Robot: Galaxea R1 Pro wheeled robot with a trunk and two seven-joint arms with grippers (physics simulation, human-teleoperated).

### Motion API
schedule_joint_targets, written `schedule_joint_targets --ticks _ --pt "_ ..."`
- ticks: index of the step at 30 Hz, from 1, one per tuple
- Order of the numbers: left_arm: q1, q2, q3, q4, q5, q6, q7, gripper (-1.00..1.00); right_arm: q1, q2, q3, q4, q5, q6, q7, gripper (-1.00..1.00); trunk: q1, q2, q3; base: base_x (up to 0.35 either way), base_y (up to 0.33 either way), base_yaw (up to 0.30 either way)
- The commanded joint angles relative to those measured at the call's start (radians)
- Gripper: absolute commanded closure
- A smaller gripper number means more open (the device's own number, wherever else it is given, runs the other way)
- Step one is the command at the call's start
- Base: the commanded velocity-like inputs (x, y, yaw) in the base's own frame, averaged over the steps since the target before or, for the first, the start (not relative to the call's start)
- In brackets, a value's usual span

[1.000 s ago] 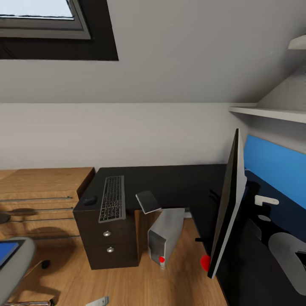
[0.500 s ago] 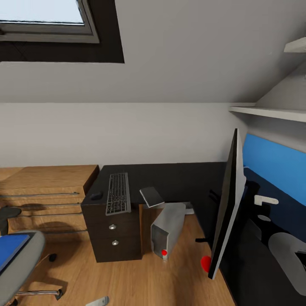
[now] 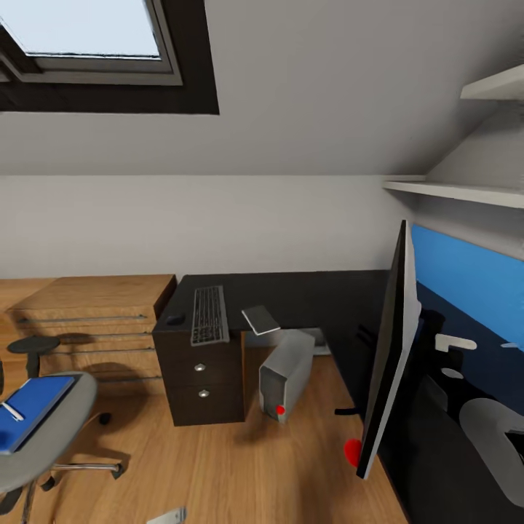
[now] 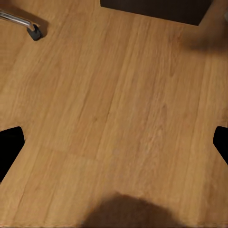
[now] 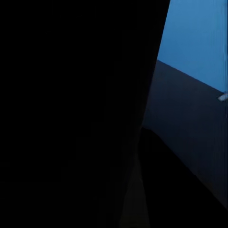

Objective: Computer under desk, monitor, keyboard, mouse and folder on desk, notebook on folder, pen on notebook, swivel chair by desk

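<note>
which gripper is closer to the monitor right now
Right. Its wrist view looks close up at the monitor's black panel, beside the blue wall panel. The left gripper hangs open above the wooden floor, by a swivel chair caster.

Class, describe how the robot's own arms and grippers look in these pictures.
The left gripper has plain black fingers with blunt tips and no visible markings or cables. In the head view, what is probably the right arm looks smooth, rounded and pale grey. The right wrist view is too dark to tell more.
</note>
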Motion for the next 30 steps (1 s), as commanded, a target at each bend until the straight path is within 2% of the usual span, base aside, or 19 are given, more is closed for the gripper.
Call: schedule_joint_targets --ticks 1,15,30 --pt "-0.001 0.001 -0.008 0.0 0.009 -0.005 0.007 -1.0 0.0 0.0 0.038 0.002 -0.01 -0.005 0.0 1.0 -0.001 -0.001 -0.001 -0.332 0.0 0.0" --pt "-0.001 0.001 -0.008 0.0 0.01 -0.003 0.007 -1.0 0.0 0.002 0.058 0.002 -0.01 -0.005 0.0 1.0 -0.001 -0.001 -0.001 -0.33 -0.007 0.0" --pt "-0.001 0.002 -0.007 0.0 0.011 0.001 0.007 -1.0 0.0 0.002 0.058 0.0 -0.01 -0.005 0.0 1.0 -0.001 -0.001 -0.001 -0.226 -0.252 0.0"
